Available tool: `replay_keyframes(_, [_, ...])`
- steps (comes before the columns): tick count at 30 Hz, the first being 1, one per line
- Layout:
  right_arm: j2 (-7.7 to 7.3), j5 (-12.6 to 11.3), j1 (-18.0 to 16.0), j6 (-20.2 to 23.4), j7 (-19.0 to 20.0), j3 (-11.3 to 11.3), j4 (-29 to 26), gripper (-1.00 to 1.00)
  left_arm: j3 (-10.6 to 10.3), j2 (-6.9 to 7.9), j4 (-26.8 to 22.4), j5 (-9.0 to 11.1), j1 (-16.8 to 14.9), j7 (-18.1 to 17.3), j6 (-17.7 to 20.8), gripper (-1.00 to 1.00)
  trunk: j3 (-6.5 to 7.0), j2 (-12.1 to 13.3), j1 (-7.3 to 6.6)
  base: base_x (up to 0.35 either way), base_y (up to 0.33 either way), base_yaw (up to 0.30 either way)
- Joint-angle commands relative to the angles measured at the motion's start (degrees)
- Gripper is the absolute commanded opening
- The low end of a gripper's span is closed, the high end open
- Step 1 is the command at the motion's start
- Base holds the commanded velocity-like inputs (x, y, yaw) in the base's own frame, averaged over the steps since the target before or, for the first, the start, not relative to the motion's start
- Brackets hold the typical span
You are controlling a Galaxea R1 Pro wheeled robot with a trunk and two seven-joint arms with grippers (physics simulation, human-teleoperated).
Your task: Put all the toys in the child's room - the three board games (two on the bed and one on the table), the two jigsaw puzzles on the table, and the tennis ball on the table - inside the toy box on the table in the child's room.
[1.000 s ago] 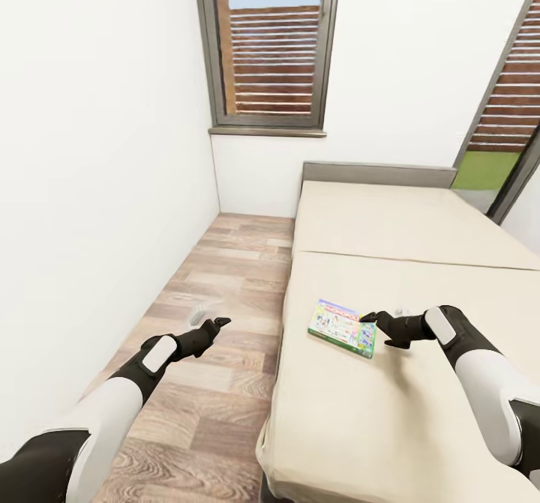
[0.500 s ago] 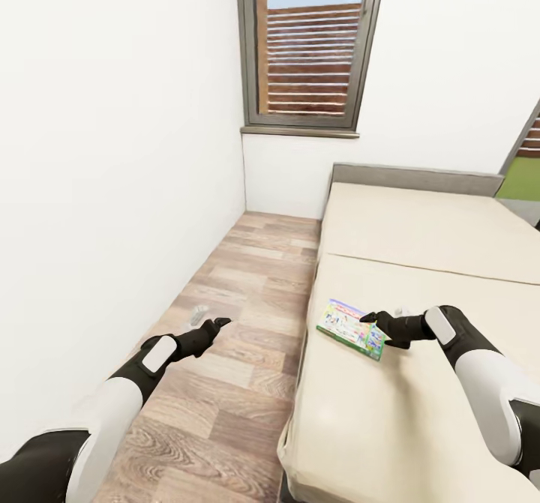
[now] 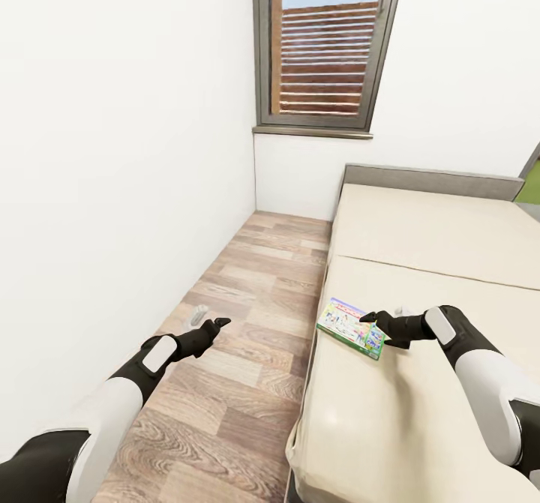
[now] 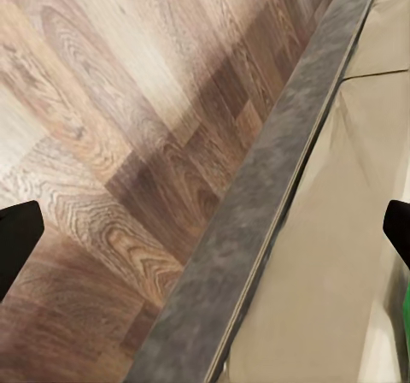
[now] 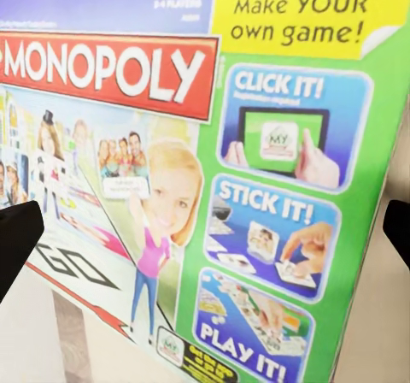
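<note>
Our right pincer (image 3: 369, 318) hangs with jaws spread, holding a board game. At its tips, the flat green-and-blue MONOPOLY board game box (image 3: 350, 327) is held above the beige bed (image 3: 420, 413). Our left pincer (image 3: 220, 323), likewise spread, hovers over the wood-plank floor (image 3: 247, 323).

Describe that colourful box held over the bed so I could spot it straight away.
Start at the beige bed under the window, then follow its floor-side edge. The board game is held over it, in the right gripper. It is the one bright thing over the plain bedding: a green box with a red MONOPOLY banner.
</note>
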Motion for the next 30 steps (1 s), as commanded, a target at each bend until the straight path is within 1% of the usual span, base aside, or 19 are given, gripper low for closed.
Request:
replay_keyframes(1, [0.02,0.6,0.0,0.3,0.4,-0.4,0.0,1.0,0.2,0.0,0.0,0.2,0.0,-0.1,0.4,1.0,-0.05,0.0,-0.01,0.0,0.0,0.024])
replay_keyframes(19, [-0.05,0.6,0.0,0.3,0.4,-0.5,0.0,1.0,0.2,0.0,0.0,0.2,0.0,0.0,0.4,1.0,-0.05,0.0,-0.01,0.0,0.0,0.012])
replay_keyframes(30, [-0.09,0.6,0.0,0.3,0.4,-0.7,0.0,1.0,0.2,0.0,0.0,0.2,0.0,0.1,0.3,1.0,-0.05,0.0,-0.01,0.0,0.0,0.105])
